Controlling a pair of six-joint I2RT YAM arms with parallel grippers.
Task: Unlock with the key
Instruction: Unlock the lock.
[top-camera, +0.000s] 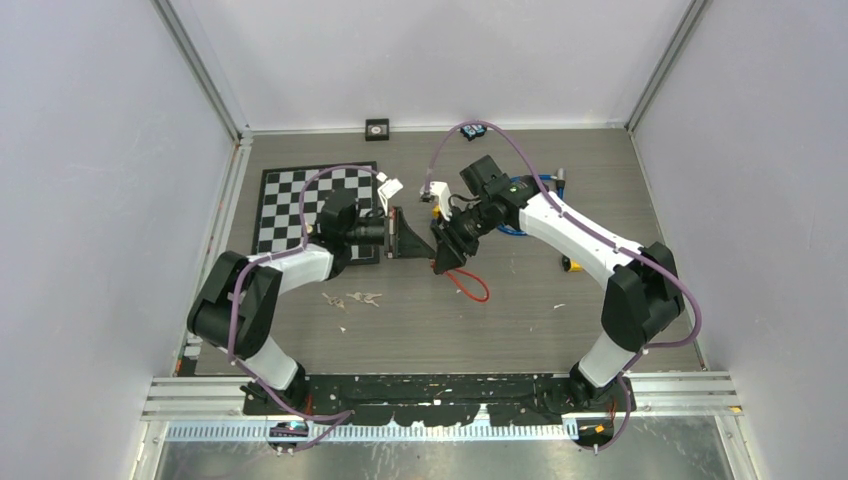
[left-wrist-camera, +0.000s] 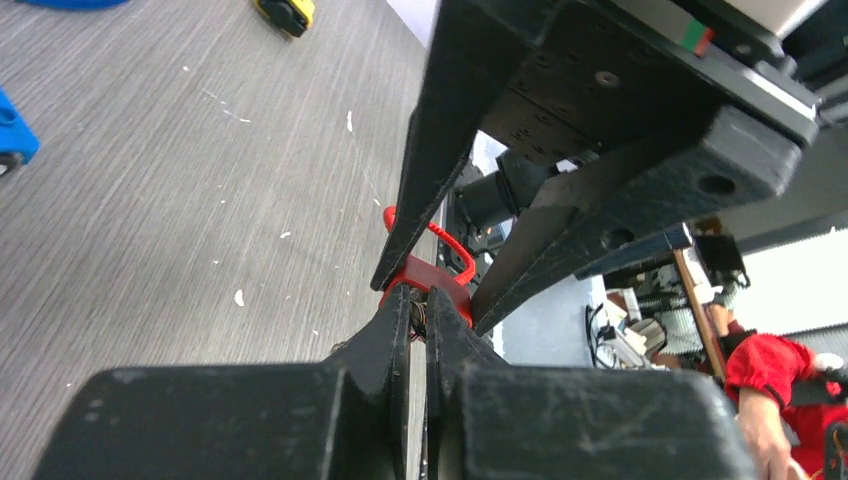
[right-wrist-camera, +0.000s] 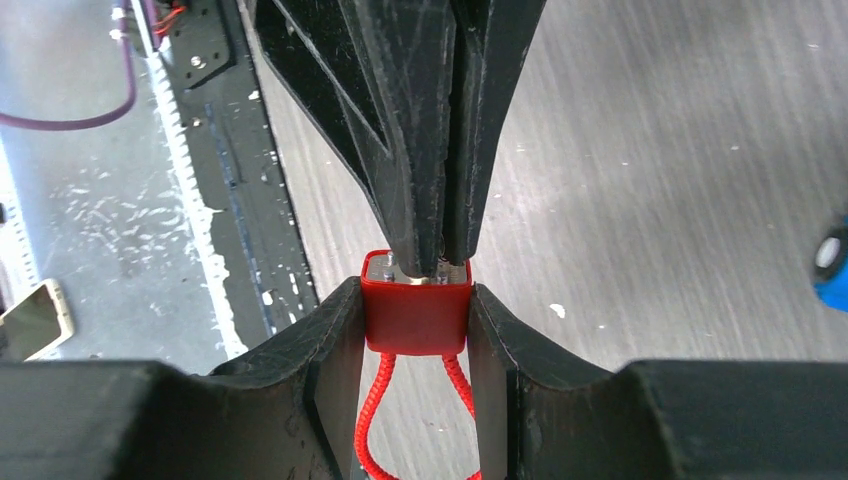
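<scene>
A red padlock (right-wrist-camera: 416, 318) with a red cable loop (right-wrist-camera: 372, 420) is held above the table, and my right gripper (right-wrist-camera: 416, 310) is shut on its body, one finger on each side. My left gripper (left-wrist-camera: 420, 305) meets it head-on, its fingertips pressed together against the lock's silver face (right-wrist-camera: 385, 268). Between those tips only a dark sliver of the key (left-wrist-camera: 419, 318) shows; the rest is hidden. In the top view the two grippers (top-camera: 425, 247) (top-camera: 446, 262) touch nose to nose at mid-table, with the cable loop (top-camera: 476, 289) hanging below them.
A checkerboard (top-camera: 300, 205) lies at the back left under the left arm. Blue items (top-camera: 515, 228) and a yellow piece (top-camera: 572, 264) sit near the right arm. A small black square (top-camera: 376, 128) is at the back wall. Scraps (top-camera: 352, 298) litter the table near the front.
</scene>
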